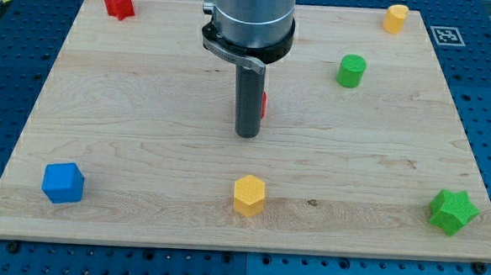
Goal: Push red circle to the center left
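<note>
The red circle block (264,104) sits near the middle of the wooden board (144,149), almost wholly hidden behind my dark rod; only a thin red sliver shows at the rod's right side. My tip (246,135) rests on the board just in front of and slightly left of that block, touching or nearly touching it. The centre left of the board lies well to the view's left of the tip.
A red star block (119,3) is at the top left, a yellow block (395,18) at the top right, a green cylinder (351,71) right of centre, a blue cube (63,183) at the bottom left, a yellow hexagon (248,195) at the bottom centre, a green star (453,211) at the bottom right.
</note>
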